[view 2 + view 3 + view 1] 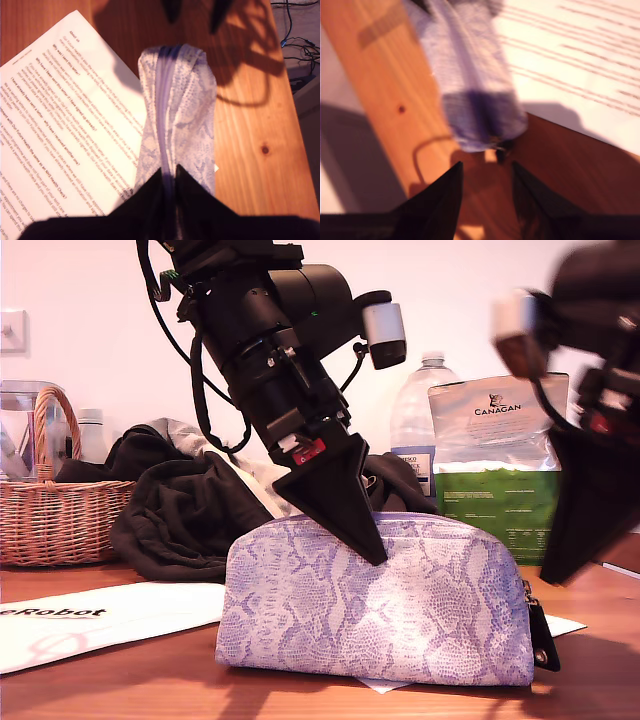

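Note:
A lilac snakeskin-print pouch (400, 610) stands upright on its base on the wooden table (150, 680), zipper up. My first gripper (372, 552) comes down from the exterior view's upper left onto the top of the pouch (175, 100). Its fingers are pinched together on the zipper line (169, 172). My second gripper (560, 565) is blurred at the exterior view's right, just beyond the pouch's end with the dark pull tab (540, 635). It stands open (487, 167) with nothing between its fingers, a short way from that end of the pouch (470, 75).
A printed paper sheet (100, 620) lies under and beside the pouch. Behind it are dark clothing (180, 510), a wicker basket (55, 520), a water bottle (420, 420) and a Canagan bag (497, 460). Cables (300, 45) hang off the table edge.

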Robot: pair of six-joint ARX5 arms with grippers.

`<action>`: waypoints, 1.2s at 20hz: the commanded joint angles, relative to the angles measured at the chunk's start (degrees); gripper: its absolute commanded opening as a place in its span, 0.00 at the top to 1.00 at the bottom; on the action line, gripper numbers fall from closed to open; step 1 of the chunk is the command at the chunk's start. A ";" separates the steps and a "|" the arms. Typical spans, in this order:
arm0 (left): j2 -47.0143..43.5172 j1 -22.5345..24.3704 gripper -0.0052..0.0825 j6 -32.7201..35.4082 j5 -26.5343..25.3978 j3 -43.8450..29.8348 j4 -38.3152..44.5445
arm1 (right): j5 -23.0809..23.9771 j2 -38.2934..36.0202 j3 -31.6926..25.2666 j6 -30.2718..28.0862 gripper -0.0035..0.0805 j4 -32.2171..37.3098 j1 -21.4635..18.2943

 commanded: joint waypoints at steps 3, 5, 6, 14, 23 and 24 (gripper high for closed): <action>1.09 -0.02 0.96 0.28 -0.22 -0.17 -0.02 | -2.10 0.28 -3.91 -0.83 0.64 5.75 -0.63; 1.09 0.07 0.96 0.28 -0.20 -0.17 -0.02 | -3.37 0.28 -6.34 -0.68 0.64 8.61 -0.74; 1.09 0.22 0.96 0.28 -0.20 -0.17 0.02 | -3.52 0.28 -7.32 -0.37 0.64 10.08 -0.79; 1.09 0.59 0.96 0.28 -0.20 -0.17 0.02 | -3.50 1.70 -10.73 0.48 0.64 19.89 -0.87; 1.09 0.59 0.96 0.28 -0.20 -0.17 0.02 | -3.50 6.49 -10.73 1.73 0.65 24.15 -0.83; 1.09 0.59 0.96 0.28 -0.20 -0.17 -0.04 | -3.45 6.71 -10.73 1.70 0.67 24.24 -0.83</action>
